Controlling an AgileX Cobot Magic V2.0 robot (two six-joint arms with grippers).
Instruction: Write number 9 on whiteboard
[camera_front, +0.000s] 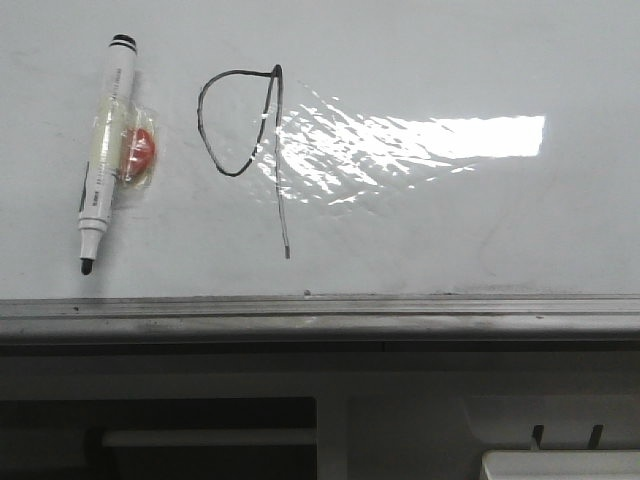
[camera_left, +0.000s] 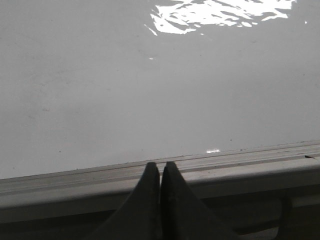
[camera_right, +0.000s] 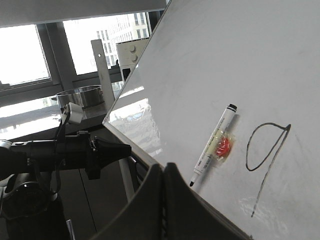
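The whiteboard (camera_front: 450, 220) is glossy white with glare and a grey rail along its lower edge. The number 9 (camera_front: 243, 140) is drawn on it in thin black line, an oval loop with a long tail. It also shows in the right wrist view (camera_right: 267, 155). A white marker pen (camera_front: 105, 150) lies on the board left of the 9, uncapped, tip down, with a red blob taped to it. My left gripper (camera_left: 160, 165) is shut and empty at the rail. My right gripper (camera_right: 163, 167) is shut and empty, off the board's lower left corner.
The left arm (camera_right: 60, 150) reaches toward the board's edge in the right wrist view. A metal bowl (camera_right: 80, 95) and a white post (camera_right: 100, 70) stand behind it. A white box corner (camera_front: 560, 465) sits below the rail at right.
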